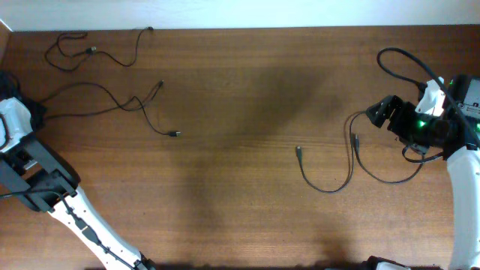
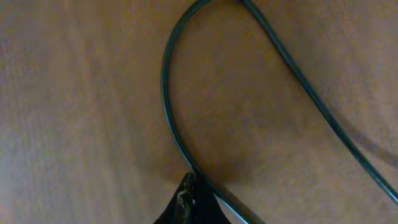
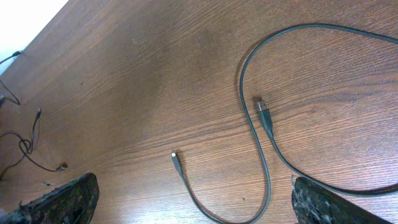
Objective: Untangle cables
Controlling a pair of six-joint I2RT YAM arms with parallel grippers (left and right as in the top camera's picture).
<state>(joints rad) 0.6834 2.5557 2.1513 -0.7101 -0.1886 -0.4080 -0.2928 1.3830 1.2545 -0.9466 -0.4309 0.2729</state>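
One brown wood-grain worktop point(image 1: 240, 90) is carrying thin black flexible strands, three as far as I can tell: one looped cord point(image 1: 90, 50) at the far-left corner, one crossing cord point(image 1: 139, 105) just below it, and one curled cord point(image 1: 330, 190) at the right. The crossing cord may be counting as two; I cannot tell. Two small plug ends point(image 1: 298, 151) are showing on the curled cord. Two white-and-black robot arms are reaching in: one left arm point(image 1: 90, 225), one right arm point(image 1: 465, 202).
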